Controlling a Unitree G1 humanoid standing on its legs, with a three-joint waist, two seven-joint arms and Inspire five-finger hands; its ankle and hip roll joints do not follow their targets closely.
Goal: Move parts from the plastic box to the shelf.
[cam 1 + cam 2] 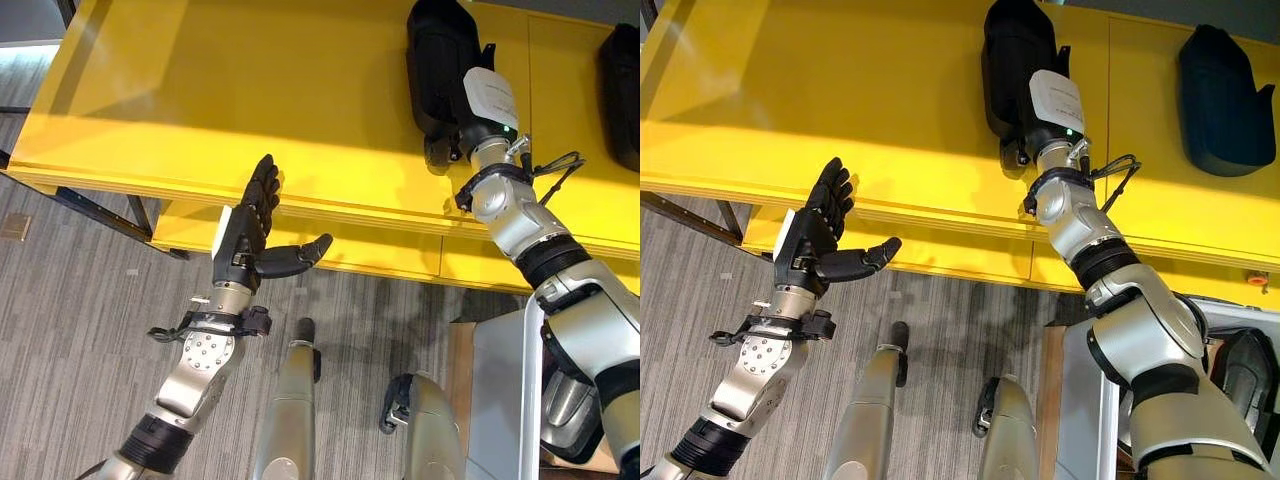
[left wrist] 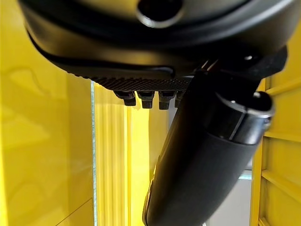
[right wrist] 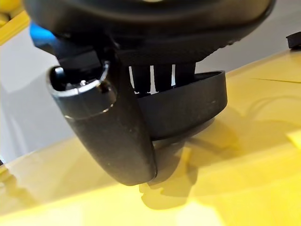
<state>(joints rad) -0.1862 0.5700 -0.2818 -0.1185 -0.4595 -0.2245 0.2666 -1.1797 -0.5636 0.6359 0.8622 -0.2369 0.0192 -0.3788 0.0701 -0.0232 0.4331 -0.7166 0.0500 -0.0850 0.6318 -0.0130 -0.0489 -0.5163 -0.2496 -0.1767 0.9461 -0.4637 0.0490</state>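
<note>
Right hand [image 1: 1040, 125] grips a black part [image 1: 1015, 60] (lying on the yellow shelf [image 1: 890, 120]).

- The left hand [image 2: 155, 42] shows as a dark bulk seen from very close, its palm edge ribbed.
- A row of short dark fingertips [image 2: 146, 99] juts just past that ribbed edge, straight and holding nothing.
- The thumb [image 2: 202, 165], thick and rounded, stands out from the hand beside the fingertips, apart from them.
- The yellow shelf [image 2: 42, 141] lies past the hand, its panels and edges running behind the thumb on both sides.
</note>
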